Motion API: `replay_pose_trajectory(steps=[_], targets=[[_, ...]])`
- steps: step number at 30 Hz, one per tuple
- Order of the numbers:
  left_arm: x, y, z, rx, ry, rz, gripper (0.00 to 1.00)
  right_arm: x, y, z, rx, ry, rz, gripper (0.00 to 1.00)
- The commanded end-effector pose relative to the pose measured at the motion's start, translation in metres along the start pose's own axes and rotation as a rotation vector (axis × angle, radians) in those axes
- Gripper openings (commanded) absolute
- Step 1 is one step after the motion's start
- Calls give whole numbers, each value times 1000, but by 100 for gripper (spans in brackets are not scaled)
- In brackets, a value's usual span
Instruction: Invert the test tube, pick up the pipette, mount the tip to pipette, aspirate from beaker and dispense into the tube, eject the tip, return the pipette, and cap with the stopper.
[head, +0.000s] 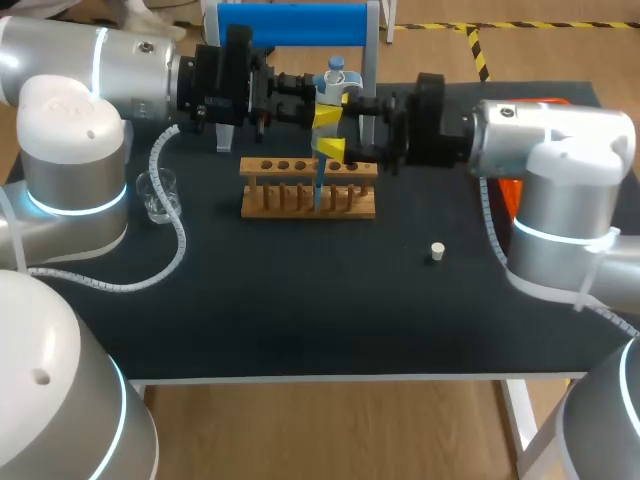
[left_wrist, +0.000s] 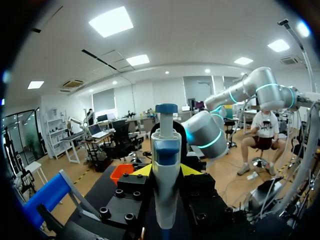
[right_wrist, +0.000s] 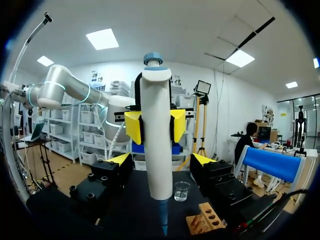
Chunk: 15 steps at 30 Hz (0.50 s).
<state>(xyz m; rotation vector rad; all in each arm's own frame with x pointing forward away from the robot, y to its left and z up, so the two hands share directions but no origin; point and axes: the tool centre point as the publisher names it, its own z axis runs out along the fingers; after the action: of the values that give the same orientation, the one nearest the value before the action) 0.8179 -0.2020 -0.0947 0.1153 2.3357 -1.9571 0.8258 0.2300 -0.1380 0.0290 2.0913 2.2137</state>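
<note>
The pipette (right_wrist: 156, 100) is held upright over the wooden rack (head: 270, 205), pinched from two sides by the yellow tips of the left pincer (left_wrist: 166, 170), with its blue tip (right_wrist: 164, 217) pointed down toward the rack's holes. The right pincer (right_wrist: 161, 159) is spread, with one finger set on each side of the pipette's lower body and a gap seen on both sides. The beaker (head: 158, 193) is stood on the desk (head: 300, 310) beside the left arm, and the stopper (head: 437, 252) is seen well apart from it, nearer the right arm.
</note>
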Motion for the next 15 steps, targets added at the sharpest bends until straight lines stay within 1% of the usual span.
replay_pose_trajectory(steps=[1,3,4,5,9,10,12,13,14,15], targets=[[1,1,-1,5,-2,2,0,-1,-1,5,-9,-13,-4,73],[1,1,-1,5,-2,2,0,-2,0,6,-16,-33,-12,75],[1,1,-1,5,-2,2,0,-2,2,6,-18,-32,-15,78],[1,1,-1,5,-2,2,0,-2,2,7,-18,-31,-17,75],[1,1,-1,5,-2,2,0,-3,3,9,-20,-30,-17,72],[1,1,-1,5,-2,2,0,-3,3,10,-21,-30,-17,72],[1,1,-1,5,-2,2,0,-3,3,11,-24,-30,-15,68],[1,1,-1,5,-2,2,0,-3,3,11,-24,-29,-15,68],[1,1,-1,5,-2,2,0,-4,3,11,-25,-29,-15,67],[1,1,-1,5,-2,2,0,-4,3,11,-26,-29,-15,62]])
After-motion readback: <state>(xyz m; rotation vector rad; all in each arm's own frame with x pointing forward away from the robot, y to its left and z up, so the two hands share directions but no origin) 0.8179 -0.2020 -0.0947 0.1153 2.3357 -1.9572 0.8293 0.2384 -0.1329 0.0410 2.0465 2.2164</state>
